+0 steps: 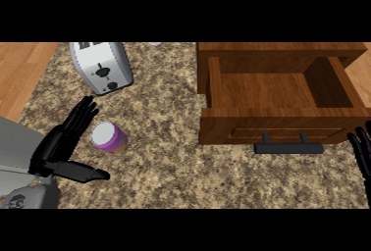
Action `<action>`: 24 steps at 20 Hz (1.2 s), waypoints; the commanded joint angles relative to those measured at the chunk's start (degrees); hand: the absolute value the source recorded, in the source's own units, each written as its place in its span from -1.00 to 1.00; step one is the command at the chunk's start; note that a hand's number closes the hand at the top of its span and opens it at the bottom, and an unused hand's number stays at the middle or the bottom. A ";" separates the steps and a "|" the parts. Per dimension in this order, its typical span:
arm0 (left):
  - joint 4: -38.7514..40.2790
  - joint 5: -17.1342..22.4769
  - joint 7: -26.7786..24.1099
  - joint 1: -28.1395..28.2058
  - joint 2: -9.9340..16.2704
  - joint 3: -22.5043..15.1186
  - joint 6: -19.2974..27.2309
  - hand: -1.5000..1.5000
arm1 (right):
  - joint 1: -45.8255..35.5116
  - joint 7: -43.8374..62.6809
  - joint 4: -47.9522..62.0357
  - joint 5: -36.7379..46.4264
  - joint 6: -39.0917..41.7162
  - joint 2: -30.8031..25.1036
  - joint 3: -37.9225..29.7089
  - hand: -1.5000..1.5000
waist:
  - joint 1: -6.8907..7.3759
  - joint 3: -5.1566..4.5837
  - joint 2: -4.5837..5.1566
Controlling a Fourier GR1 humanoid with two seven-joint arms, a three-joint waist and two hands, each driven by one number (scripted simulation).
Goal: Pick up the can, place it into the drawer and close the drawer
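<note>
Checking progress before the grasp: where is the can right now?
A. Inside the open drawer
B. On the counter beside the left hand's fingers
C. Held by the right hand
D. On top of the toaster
B: the can stands on the counter just right of the open left hand, not yet gripped; the drawer is open.

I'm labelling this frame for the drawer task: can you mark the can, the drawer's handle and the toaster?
can [106, 133]: head view, on its pale top.
drawer's handle [288, 148]: head view, middle of the black bar.
toaster [103, 68]: head view, on its silver side.
</note>
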 commanded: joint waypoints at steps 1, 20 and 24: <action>9.15 0.41 -2.68 -4.52 2.54 2.58 -2.05 -1.00 | -0.56 3.03 -2.00 -1.37 0.64 -0.60 -1.27 -1.00 | -0.13 -0.02 0.02; 25.98 -6.94 -19.13 -4.71 3.84 1.73 -1.41 -1.00 | -3.04 2.55 -0.61 2.84 -0.27 1.96 -0.05 -1.00 | 0.06 -0.01 -0.02; 33.34 -7.73 -22.15 -7.26 4.96 3.09 -0.54 -1.00 | 0.27 2.63 -4.49 1.95 1.00 2.83 0.22 -1.00 | -0.13 -0.02 0.00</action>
